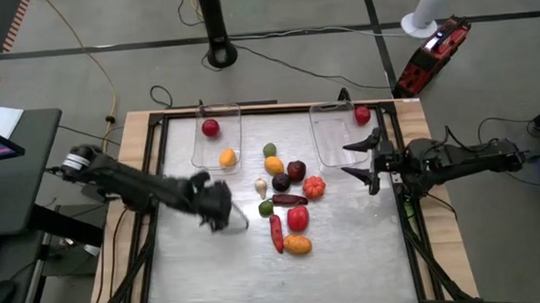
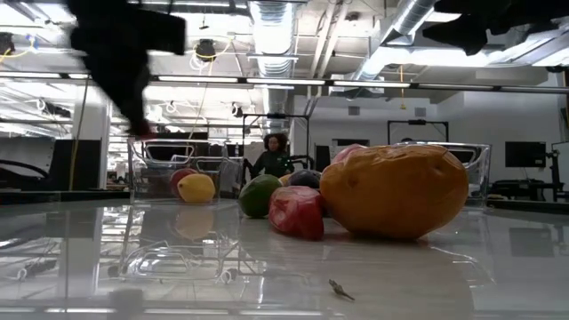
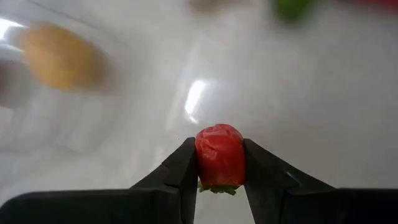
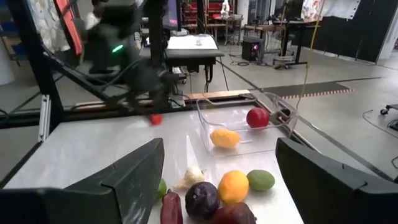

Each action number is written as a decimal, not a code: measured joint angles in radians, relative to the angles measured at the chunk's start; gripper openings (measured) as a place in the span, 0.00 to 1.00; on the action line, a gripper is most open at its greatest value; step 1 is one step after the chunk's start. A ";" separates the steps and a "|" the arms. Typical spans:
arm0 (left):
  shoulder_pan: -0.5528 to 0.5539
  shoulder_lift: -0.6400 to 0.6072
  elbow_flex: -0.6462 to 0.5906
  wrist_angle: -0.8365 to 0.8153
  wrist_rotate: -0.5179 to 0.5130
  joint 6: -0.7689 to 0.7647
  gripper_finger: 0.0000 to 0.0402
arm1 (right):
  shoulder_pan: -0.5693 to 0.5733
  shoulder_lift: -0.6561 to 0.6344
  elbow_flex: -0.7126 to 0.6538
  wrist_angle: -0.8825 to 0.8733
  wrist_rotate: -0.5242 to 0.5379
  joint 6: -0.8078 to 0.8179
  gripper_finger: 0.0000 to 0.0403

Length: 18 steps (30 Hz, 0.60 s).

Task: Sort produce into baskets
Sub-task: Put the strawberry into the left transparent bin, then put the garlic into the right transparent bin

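My left gripper (image 1: 225, 216) is over the table's left half, shut on a small red produce piece (image 3: 220, 154) with a green bit at its lower end. My right gripper (image 1: 346, 160) is open and empty, just near of the right clear bin (image 1: 329, 135), which holds one red piece (image 1: 362, 115). The left clear bin (image 1: 201, 145) holds a red round piece (image 1: 210, 128) and a yellow-orange one (image 1: 227, 157). Several more pieces lie in a heap (image 1: 286, 196) at the table's middle. My left gripper pinches the small red piece by its two opposite sides (image 3: 200, 155) between the two fingers, at their free ends. The piece sticks out past the fingertips. In the right wrist view it (image 4: 155, 118) shows below the gripper, clear of the table.
The heap has a white garlic (image 1: 261, 186), a red chili (image 1: 275, 232), an orange piece (image 1: 297, 245), a red-orange tomato (image 1: 314, 187) and dark purple ones (image 1: 295, 171). Bare table lies near and left of it. A red-and-black device (image 1: 433, 53) is on the floor beyond.
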 joint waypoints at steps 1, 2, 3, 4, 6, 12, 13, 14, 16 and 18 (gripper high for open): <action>0.046 -0.021 0.000 0.006 -0.026 0.023 0.23 | 0.000 0.010 0.000 0.004 0.000 -0.001 0.83; 0.091 -0.041 0.000 0.014 -0.050 0.045 0.23 | 0.000 0.020 0.000 0.005 0.000 -0.001 0.83; 0.133 -0.058 0.000 0.021 -0.075 0.062 0.23 | 0.000 0.029 0.000 0.007 0.000 -0.001 0.83; 0.175 -0.073 0.000 0.028 -0.098 0.079 0.23 | 0.000 0.038 0.000 0.008 0.000 -0.001 0.83; 0.253 -0.094 0.000 0.053 -0.133 0.121 0.23 | 0.000 0.054 0.000 0.008 0.000 -0.001 0.83; 0.425 -0.100 0.000 0.121 -0.136 0.171 0.26 | 0.000 0.075 0.000 0.005 0.000 0.005 0.83; 0.444 -0.098 0.000 0.127 -0.131 0.175 0.29 | 0.000 0.075 0.000 0.004 0.000 0.007 0.83; 0.458 -0.098 -0.002 0.134 -0.127 0.186 0.32 | 0.000 0.075 0.000 0.003 0.000 0.012 0.83; 0.481 -0.098 -0.006 0.161 -0.111 0.213 0.39 | 0.000 0.074 0.000 0.003 0.000 0.022 0.83; 0.494 -0.098 -0.005 0.173 -0.093 0.231 0.49 | 0.000 0.074 0.000 0.001 0.000 0.026 0.83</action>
